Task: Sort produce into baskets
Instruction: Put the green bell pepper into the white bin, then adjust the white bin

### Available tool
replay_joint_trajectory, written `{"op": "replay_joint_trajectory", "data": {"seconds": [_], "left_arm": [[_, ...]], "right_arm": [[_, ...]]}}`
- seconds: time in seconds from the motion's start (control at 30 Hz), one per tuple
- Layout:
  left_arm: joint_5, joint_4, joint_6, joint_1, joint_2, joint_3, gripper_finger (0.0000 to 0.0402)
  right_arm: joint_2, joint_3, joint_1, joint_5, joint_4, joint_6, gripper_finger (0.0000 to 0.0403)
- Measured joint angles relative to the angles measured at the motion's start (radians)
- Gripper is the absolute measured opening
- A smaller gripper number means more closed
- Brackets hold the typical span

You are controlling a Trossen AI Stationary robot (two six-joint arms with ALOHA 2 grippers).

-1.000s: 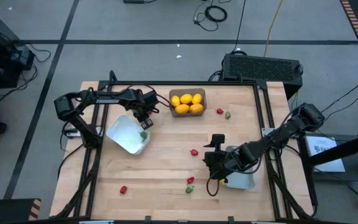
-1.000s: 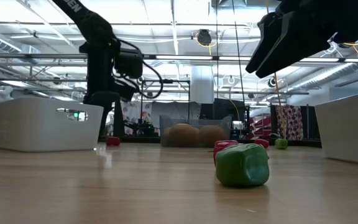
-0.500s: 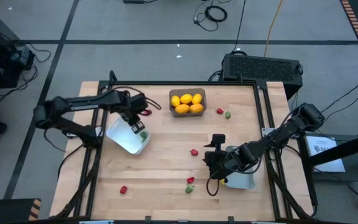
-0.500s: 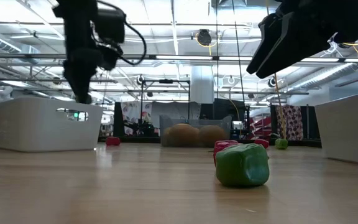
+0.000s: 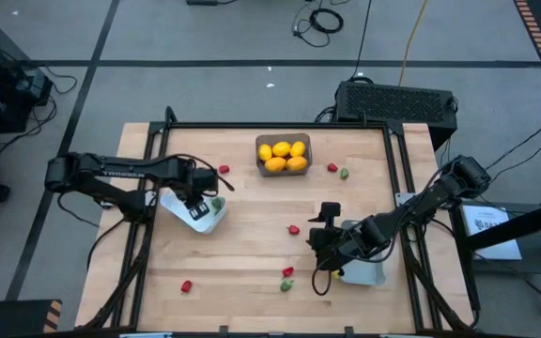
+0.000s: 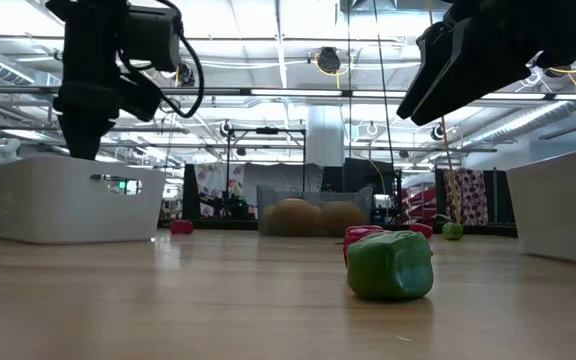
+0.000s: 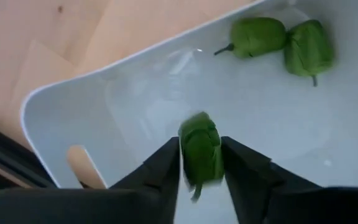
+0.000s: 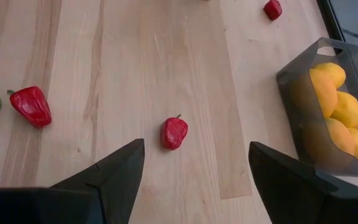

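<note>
While the left gripper [image 7: 201, 163] hangs over the pale white rectangular bin [image 7: 86, 102] | jaws release a small green pepper piece [image 7: 201, 149], stem down, bin floor directly below | right gripper [image 8: 194, 163] spread wide, idle.

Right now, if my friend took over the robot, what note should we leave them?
Left gripper: releasing a green pepper, over the white bin, which holds two green peppers.
Right gripper: open, empty, beside the other white bin.
Done: citrus fruits in the grey bin.
Left: red peppers and a few green ones loose on the table.
</note>
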Motion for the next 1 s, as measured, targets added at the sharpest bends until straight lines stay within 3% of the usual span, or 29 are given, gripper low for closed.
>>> {"op": "replay_joint_trajectory", "data": {"seconds": [0.2, 0.33, 0.53, 0.77, 1.0], "left_arm": [[-0.023, 0.002, 0.007, -0.010, 0.000, -0.001, 0.0189], [-0.064, 0.001, 0.108, 0.001, 0.000, 0.034, 0.0211], [-0.262, 0.105, 0.250, 0.067, -0.001, 0.103, 0.0214], [-0.258, 0.150, 0.317, 0.254, 0.070, 0.052, 0.0214], [-0.242, 0.159, 0.319, 0.362, 0.138, 0.006, 0.0215]], "right_arm": [[0.000, 0.000, 0.000, 0.000, 0.000, -0.002, 0.0279], [0.000, 0.000, 0.000, 0.000, 0.001, -0.011, 0.0279], [0.000, 0.000, -0.002, 0.000, 0.010, -0.026, 0.0279], [0.000, 0.000, -0.002, 0.000, 0.010, -0.031, 0.0279], [0.000, 0.000, -0.002, 0.000, 0.008, -0.031, 0.0279]]}}
